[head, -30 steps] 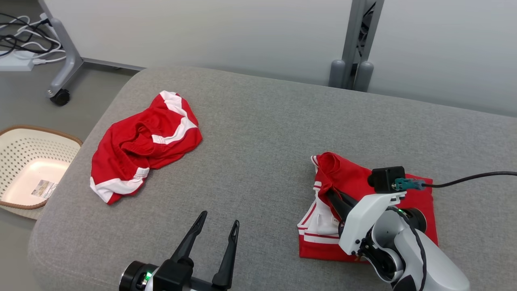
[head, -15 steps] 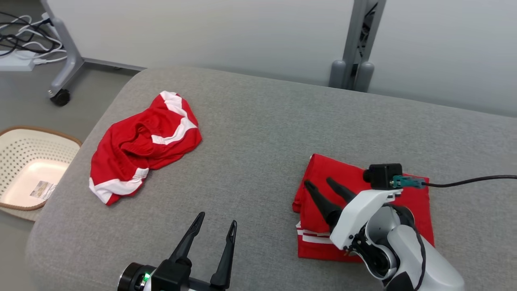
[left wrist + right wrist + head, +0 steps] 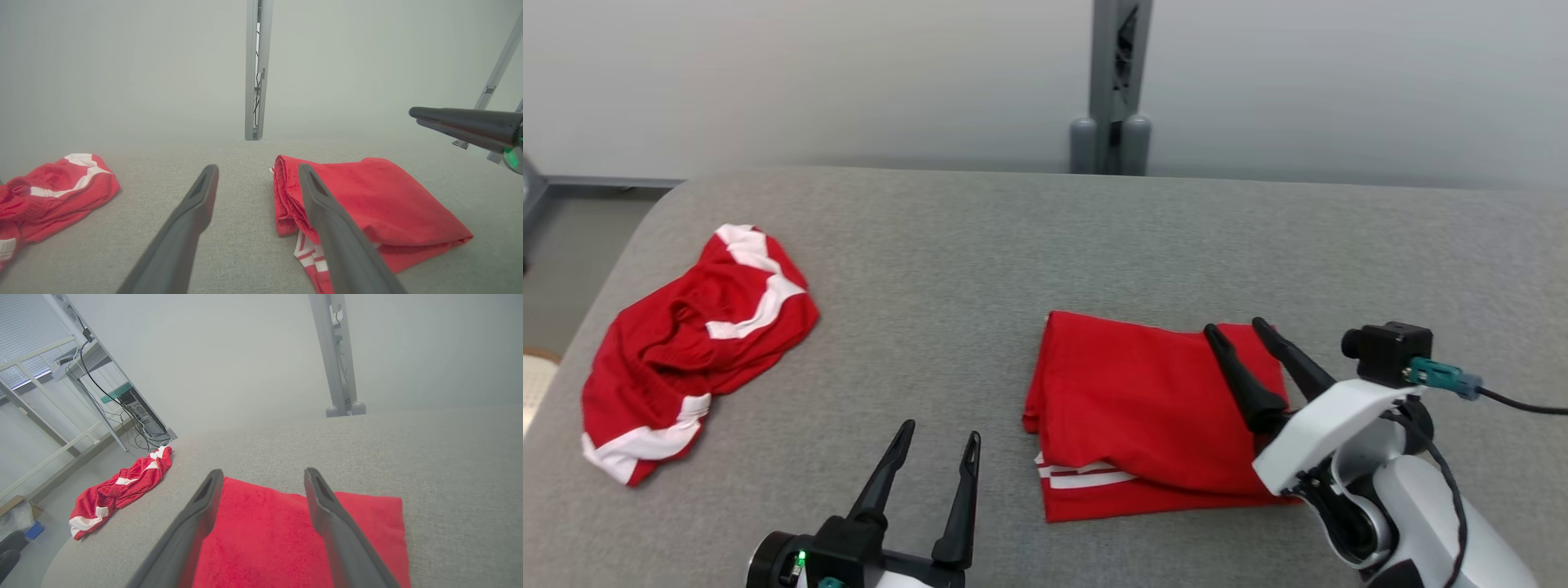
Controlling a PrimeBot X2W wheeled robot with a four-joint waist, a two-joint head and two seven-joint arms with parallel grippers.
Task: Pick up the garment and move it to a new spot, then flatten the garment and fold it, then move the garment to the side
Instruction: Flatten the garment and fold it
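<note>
1. Grey padded surface: broad, with rounded corners, and it carries both garments. A pale wall and one grey post stand behind its far edge.
2. Folded garment: red, and this is the task's thing. It lies right of centre towards the near edge as a flat, roughly square packet. The doubled edge faces left, and white-striped trim shows from under the near-left corner. Judged: the fold looks done, so it lies where it was flattened and awaits the move to the side.
3. Crumpled garment: red with white bands, heaped near the left end and well apart from the folded one. Judged: it is set out of the way so the working area is free.
4. Right hand: two long dark fingers stand apart with nothing between them. It hangs over the far-right part of the folded garment. The left wrist view shows it lifted clear of the cloth. Judged: it has let go of the fold and is drawing away.
5. Left hand: its fingers are also apart and it holds nothing. It is low at the near edge, between the two garments and just beside the packet's doubled edge. Judged: it is waiting in reach of the left side.
6. Pale sliver with a brown rim: it sits at floor level past the left end and may be a container. Too little shows to tell what it holds.
</note>
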